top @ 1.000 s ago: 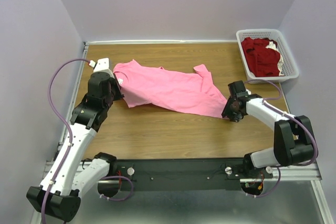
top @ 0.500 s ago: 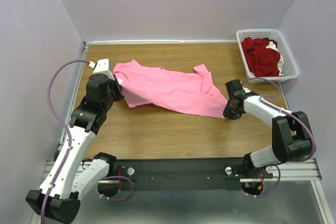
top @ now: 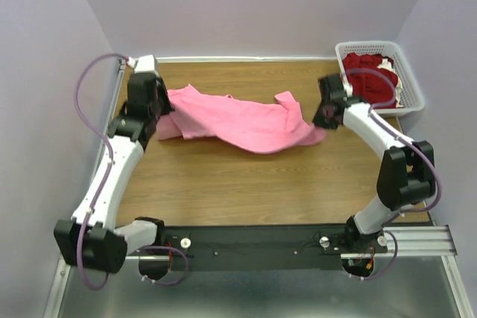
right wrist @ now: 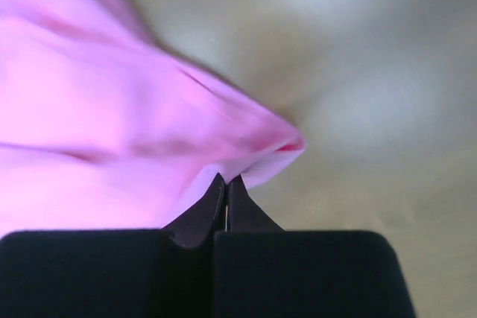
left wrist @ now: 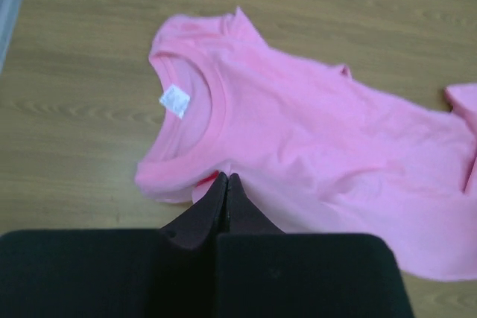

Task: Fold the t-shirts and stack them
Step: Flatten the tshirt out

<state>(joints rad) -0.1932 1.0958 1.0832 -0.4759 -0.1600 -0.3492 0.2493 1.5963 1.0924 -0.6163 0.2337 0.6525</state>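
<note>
Left claw (top: 161, 106) at 9 o'clock and right claw (top: 326, 118) at 3 o'clock are clamped on the pink t-shirt (top: 238, 121); it should be stretched evenly, then laid flat.

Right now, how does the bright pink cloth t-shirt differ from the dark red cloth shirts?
The bright pink cloth t-shirt is partly lifted off the wooden table; the dark red cloth shirts sit bunched in the white plastic lattice basket. The left pincer and right pincer each pinch the pink one; nothing holds the red ones. Neither is folded.
</note>
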